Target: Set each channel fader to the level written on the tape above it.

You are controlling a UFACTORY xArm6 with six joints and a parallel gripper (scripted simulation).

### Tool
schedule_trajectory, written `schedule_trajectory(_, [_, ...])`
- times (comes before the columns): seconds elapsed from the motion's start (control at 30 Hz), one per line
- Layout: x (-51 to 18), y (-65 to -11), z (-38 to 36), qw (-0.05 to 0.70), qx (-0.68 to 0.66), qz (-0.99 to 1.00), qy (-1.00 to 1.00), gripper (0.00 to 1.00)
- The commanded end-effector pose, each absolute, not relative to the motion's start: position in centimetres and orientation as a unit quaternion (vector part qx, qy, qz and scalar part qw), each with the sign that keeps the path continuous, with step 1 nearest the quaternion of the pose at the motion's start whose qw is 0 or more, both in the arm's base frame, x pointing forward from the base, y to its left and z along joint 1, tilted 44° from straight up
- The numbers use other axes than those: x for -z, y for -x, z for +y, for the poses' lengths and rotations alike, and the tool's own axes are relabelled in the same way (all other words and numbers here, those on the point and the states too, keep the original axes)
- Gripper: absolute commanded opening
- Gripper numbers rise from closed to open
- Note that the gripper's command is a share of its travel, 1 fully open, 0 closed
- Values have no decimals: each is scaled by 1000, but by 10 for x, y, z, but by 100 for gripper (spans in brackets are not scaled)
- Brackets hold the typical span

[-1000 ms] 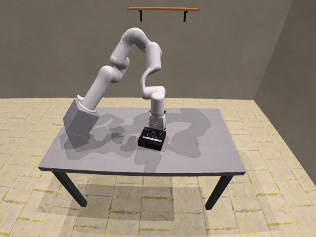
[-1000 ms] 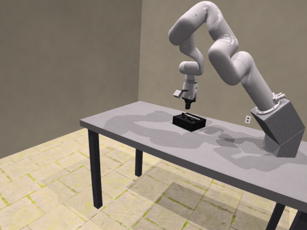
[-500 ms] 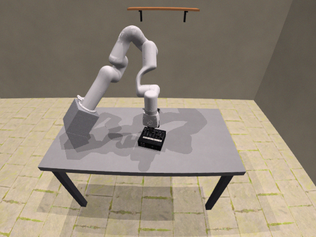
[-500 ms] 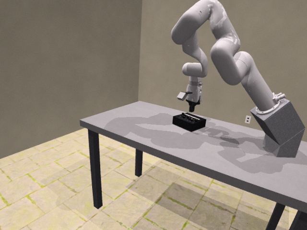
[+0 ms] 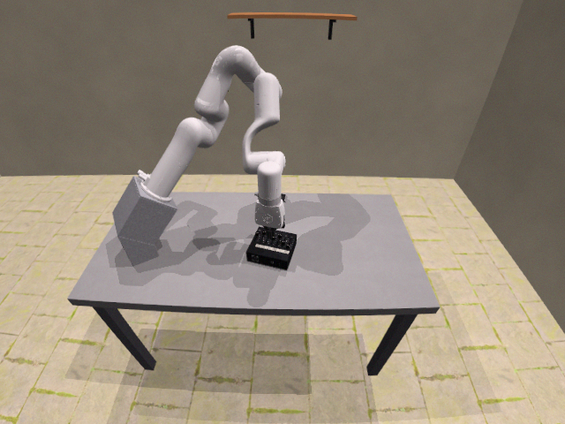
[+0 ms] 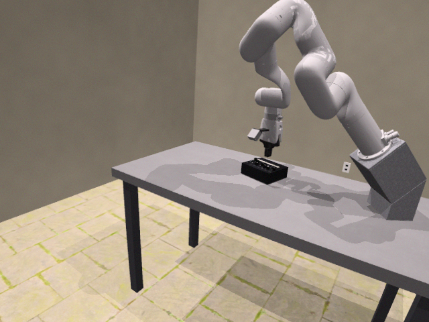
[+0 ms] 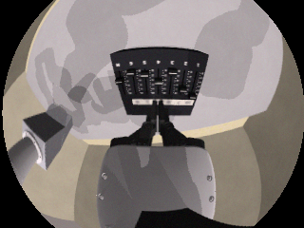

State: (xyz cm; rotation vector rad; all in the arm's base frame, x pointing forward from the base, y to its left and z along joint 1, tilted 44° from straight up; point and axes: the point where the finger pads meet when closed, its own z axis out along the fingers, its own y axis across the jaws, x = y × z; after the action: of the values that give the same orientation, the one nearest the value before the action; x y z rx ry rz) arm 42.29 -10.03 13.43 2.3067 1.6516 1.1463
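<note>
A small black lighting desk [image 5: 272,250] [image 6: 264,170] [image 7: 160,82] stands on its feet in the middle of the grey table [image 5: 356,283] [image 6: 208,194]. It has a row of several faders and a white tape strip [image 5: 273,246] [image 7: 159,102] along one edge. The written levels are too small to read. My gripper [image 5: 270,232] [image 6: 268,153] [image 7: 158,106] is shut with nothing between its fingers. It points straight down and hovers just above the desk, with its tips over the tape strip near the middle faders.
The arm's grey base block [image 5: 142,217] [image 6: 391,180] sits on the table at one end. A wooden shelf [image 5: 291,16] hangs on the back wall, high above. The table edges lie well away from the desk.
</note>
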Motion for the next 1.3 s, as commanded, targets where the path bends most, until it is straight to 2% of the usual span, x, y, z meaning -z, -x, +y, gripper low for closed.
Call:
schedule_trajectory(0.0, [-135,-423,-101,42,-375,539,-753,0])
schedule_trajectory(1.27, [-130,-428,-98,42,-375,539,-753,0])
